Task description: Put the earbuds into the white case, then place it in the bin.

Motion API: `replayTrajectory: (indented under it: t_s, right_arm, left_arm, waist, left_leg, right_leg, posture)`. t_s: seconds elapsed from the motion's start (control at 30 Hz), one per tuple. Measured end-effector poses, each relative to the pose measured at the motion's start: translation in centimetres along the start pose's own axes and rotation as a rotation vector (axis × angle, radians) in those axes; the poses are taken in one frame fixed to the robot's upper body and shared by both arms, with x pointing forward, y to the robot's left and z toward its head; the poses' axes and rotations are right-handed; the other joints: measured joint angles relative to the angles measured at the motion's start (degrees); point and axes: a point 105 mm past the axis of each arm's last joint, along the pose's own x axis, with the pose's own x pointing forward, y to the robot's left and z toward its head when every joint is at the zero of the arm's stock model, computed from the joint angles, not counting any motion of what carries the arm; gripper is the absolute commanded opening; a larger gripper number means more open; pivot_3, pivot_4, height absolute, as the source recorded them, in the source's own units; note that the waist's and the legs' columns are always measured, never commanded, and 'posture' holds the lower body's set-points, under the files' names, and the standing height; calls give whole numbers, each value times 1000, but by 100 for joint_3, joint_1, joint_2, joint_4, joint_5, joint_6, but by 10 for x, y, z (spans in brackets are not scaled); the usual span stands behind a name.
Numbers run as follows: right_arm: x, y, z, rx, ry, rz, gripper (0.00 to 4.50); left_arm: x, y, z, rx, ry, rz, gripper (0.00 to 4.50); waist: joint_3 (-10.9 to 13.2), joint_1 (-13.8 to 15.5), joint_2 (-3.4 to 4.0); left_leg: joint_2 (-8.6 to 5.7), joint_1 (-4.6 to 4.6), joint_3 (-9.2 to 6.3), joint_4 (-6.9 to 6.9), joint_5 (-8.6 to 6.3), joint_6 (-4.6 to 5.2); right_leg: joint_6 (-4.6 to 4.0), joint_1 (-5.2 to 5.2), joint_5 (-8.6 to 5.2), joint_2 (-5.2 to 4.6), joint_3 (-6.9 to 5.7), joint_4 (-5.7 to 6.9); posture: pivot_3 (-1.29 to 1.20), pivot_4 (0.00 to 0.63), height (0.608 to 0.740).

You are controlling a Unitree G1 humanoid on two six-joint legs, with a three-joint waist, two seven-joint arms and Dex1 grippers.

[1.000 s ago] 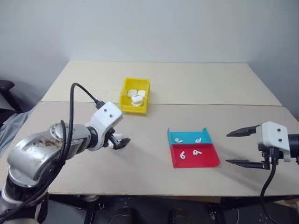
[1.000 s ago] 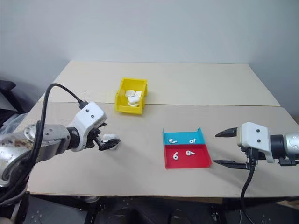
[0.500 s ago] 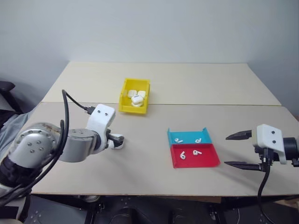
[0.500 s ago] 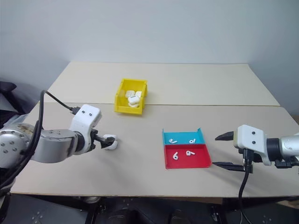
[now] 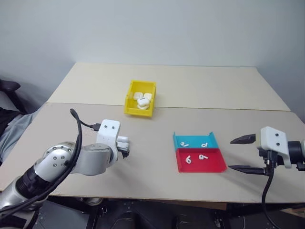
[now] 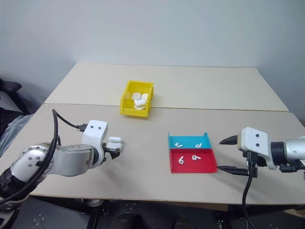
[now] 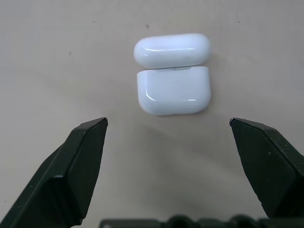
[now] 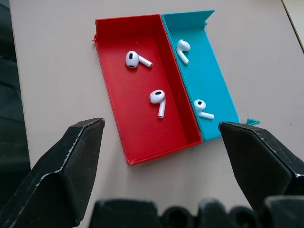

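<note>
From above we see our left gripper [image 7: 168,128] spread beside the white case [image 7: 173,89]; its wrist view shows the lid hinged open. Right gripper [image 8: 161,128] spread beside the tray [image 8: 114,95] of earbuds.

L fingers [image 5: 125,151] mostly hidden behind wrist; bin [image 5: 129,100] contents too small, maybe cases.

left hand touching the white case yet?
Apart. In the left wrist view the white case lies lid-open on the table, with bare table between it and both fingers of the open left hand.
</note>
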Motion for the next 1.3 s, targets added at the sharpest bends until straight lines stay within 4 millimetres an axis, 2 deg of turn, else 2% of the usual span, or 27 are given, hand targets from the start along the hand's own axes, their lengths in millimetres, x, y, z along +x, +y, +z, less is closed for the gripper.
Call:
replayTrajectory:
  t_s: [0.13, 0.4, 0.67, 0.87, 1.3]
  right_arm:
    - [0, 2, -2, 16, 8, 3, 4461]
    - [1, 4, -3, 26, 17, -1, 4461]
    - [0, 4, -4, 31, 26, -25, 4461]
    - [-2, 6, -4, 35, 32, -33, 4461]
    - [-4, 8, -7, 47, 44, -38, 4461]
  left_arm:
    - [7, 1, -1, -5, 31, 14, 4500]
    - [13, 2, 9, 22, 49, 13, 4500]
    - [25, 0, 1, 30, 115, -5, 4500]
    - [29, -4, 9, 60, 95, -10, 4500]
    - [38, -14, 12, 125, 78, -29, 4500]
  waist:
    - [0, 2, 0]
    - [1, -3, -1]
    - [1, 4, -1]
    - [1, 3, -2]
    - [1, 11, -2]
  left_leg:
    - [0, 0, 0, 0, 0, 0]
    - [-1, 0, 0, 0, 1, -1]
    - [-1, -1, -1, 0, 1, -1]
    - [-2, -3, -1, 0, 1, -1]
    - [-3, -3, -2, 0, -1, 2]
  right_leg:
    - [0, 0, 0, 0, -1, 0]
    - [1, 1, -1, 0, -2, -2]
    - [1, 0, -1, 0, -4, -2]
    - [2, 0, -1, 0, -4, -4]
    - [2, 1, -1, 0, -5, -4]
  posture:
    - [0, 150, 740]
    - [0, 150, 740]
    - [0, 150, 740]
    - [0, 150, 740]
    - [0, 150, 740]
